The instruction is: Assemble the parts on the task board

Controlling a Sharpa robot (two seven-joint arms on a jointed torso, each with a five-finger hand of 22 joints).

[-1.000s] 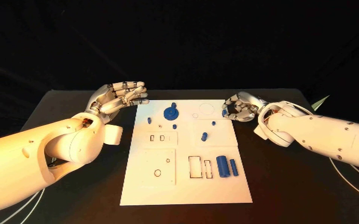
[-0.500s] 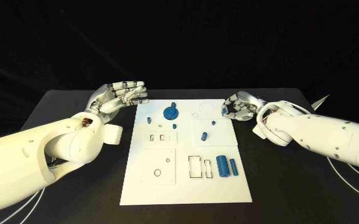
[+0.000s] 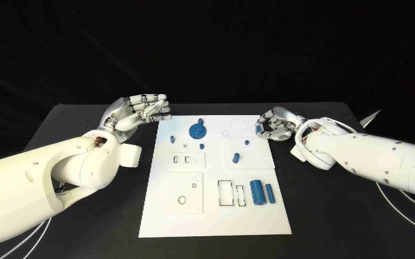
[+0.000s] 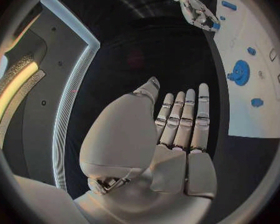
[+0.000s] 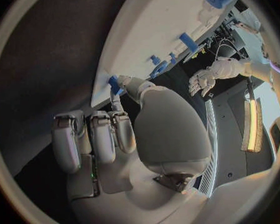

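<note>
The white task board (image 3: 216,211) lies in the middle of the black table. On it are a blue gear (image 3: 197,131), several small blue pegs such as one (image 3: 236,157), a thick blue cylinder (image 3: 256,189) and a thin blue bar (image 3: 270,193). My right hand (image 3: 278,124) is at the board's far right edge and pinches a small blue part (image 5: 114,84) between thumb and a finger. My left hand (image 3: 138,110) hovers off the board's far left corner, fingers extended (image 4: 184,114), holding nothing. The gear (image 4: 239,73) also shows past that hand.
Empty rectangular slots (image 3: 225,193), an oval hole (image 3: 182,199) and a round hole (image 3: 238,126) are cut in the board. Bare black table (image 3: 328,211) lies to both sides of the board and in front of it.
The right hand has shifted only slightly at the board's edge, still pinching the small blue part. The left hand has stayed where it was.
</note>
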